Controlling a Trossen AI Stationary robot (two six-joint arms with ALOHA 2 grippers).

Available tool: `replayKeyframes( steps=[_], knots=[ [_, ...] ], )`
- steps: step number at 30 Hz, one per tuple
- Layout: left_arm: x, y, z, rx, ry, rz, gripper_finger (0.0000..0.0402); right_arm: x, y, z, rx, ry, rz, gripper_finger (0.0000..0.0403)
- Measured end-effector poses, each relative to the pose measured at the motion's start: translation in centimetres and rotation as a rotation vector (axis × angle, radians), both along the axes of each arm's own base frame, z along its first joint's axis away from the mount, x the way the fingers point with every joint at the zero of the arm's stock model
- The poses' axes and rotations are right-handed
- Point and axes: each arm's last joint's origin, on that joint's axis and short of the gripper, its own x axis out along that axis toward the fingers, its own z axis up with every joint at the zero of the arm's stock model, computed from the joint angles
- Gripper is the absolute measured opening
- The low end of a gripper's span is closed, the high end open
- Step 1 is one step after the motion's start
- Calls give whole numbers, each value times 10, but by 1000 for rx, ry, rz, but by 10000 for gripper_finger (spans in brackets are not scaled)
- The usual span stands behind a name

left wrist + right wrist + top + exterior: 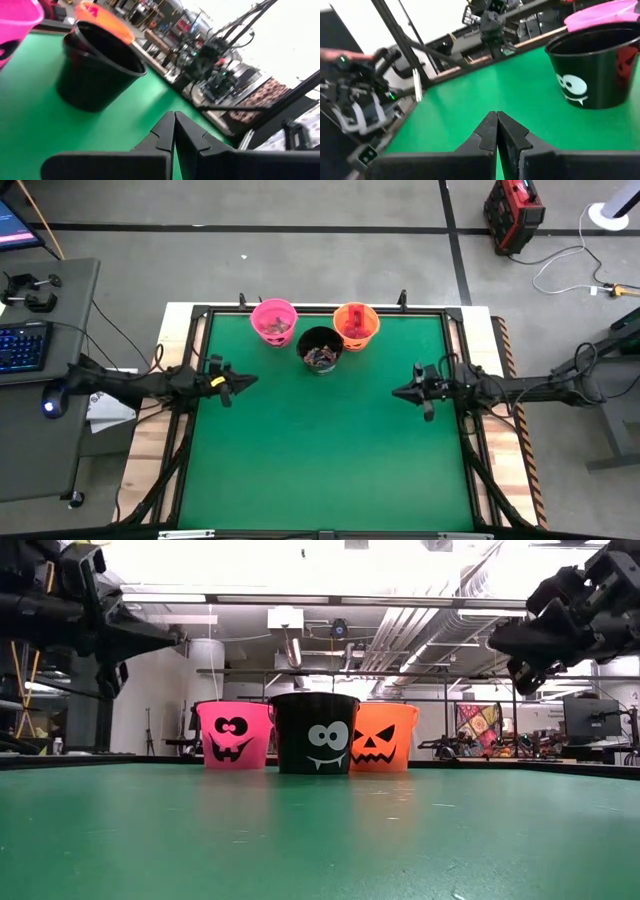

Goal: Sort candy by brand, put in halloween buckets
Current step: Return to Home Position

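Candy, likely light and crinkly, best pinched mid-wrapper, lies in buckets at twelve o'clock. My left gripper at nine, right gripper at three, hang closed, empty.

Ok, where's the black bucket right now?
In the high view the black bucket stands near the far edge of the table, midway across, set forward in the gap between the pink bucket on the left and the orange bucket on the right.
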Motion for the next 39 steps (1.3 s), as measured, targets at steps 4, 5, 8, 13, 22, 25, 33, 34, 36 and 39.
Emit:
replayKeyframes(
  steps=[4,5,8,13,22,25,33,34,36,39],
  knots=[
    [-7,0,-4,4,33,-7,1,0,0,-5,-11,47,0,0],
    [-8,0,-1,3,5,-15,1,-1,0,-6,-9,57,0,0],
    [-14,0,5,1,-69,-26,1,-1,0,-8,-11,84,1,0],
    [-16,0,7,-1,-108,-30,1,-3,3,-11,-6,113,27,0],
    [-16,0,8,0,-115,-32,1,-18,6,-6,-12,25,47,0],
    [-16,0,9,-1,-130,-32,1,-26,6,5,-19,-108,40,0],
    [-16,0,9,-1,-127,-32,1,-28,6,14,-26,-209,47,0],
    [-16,0,9,0,-128,-31,1,-28,6,14,-25,-204,47,0],
    [-16,0,8,0,-115,-32,1,-28,6,13,-25,-200,46,0],
    [-16,0,7,0,-113,-31,1,-28,6,11,-24,-180,46,0]
  ],
)
